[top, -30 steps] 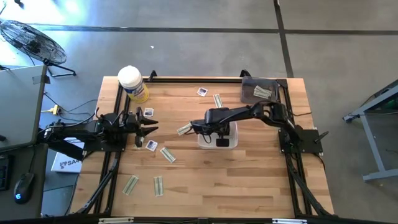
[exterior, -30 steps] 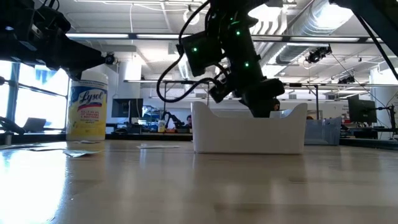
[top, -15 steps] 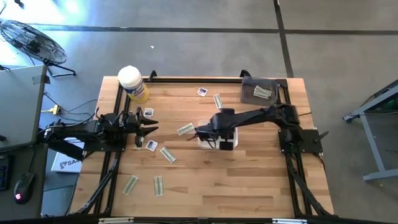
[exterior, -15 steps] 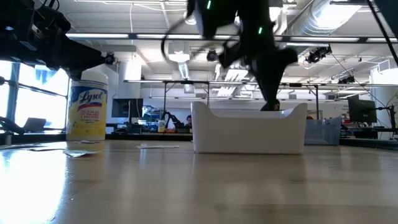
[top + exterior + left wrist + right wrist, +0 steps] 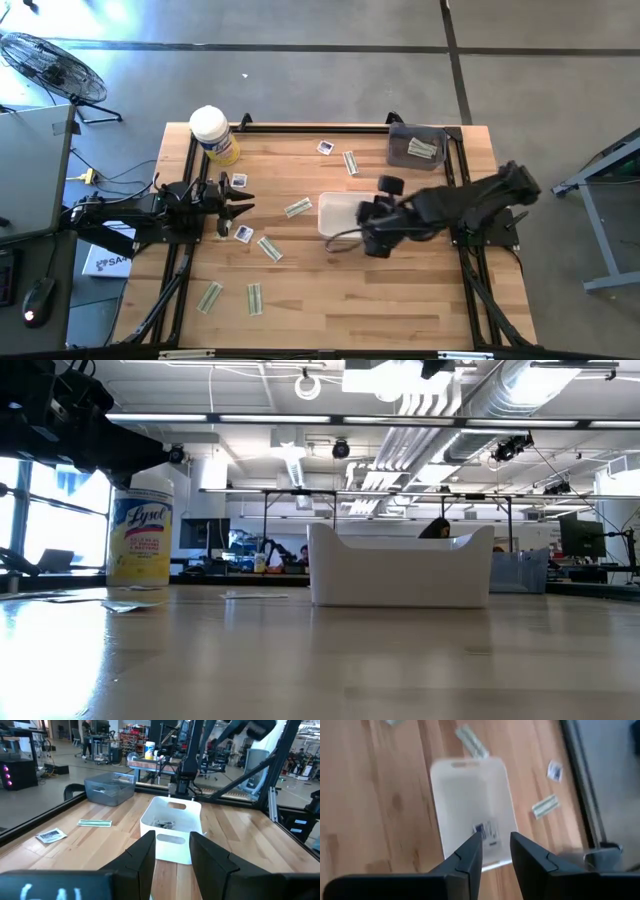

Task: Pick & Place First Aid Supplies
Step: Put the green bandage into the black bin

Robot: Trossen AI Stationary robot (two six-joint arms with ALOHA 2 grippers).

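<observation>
So the right arm has pulled up and back out of the white tray (image 5: 335, 215) since a second ago; its right gripper (image 5: 495, 851) now hangs above the tray's right side, fingers a little apart with nothing between them.

Far left, the left gripper (image 5: 240, 208) waits well above the table (image 5: 330, 290), jaws slightly spread and empty. The yellow canister (image 5: 139, 538) at the far left corner reads "Lysol" on its label. Flat packets (image 5: 243, 233) lie scattered around the left gripper: a square one just beside it, another (image 5: 238, 181) further back, and pale strips (image 5: 254, 297) near the front edge. One strip (image 5: 297, 208) lies just left of the tray.

Inside the tray, the right wrist view shows a white packet with dark-blue print (image 5: 485, 830); can't read the print. More packets (image 5: 349, 161) lie behind the tray, and a grey bin (image 5: 418, 146) at the far right corner holds a couple of strips.
</observation>
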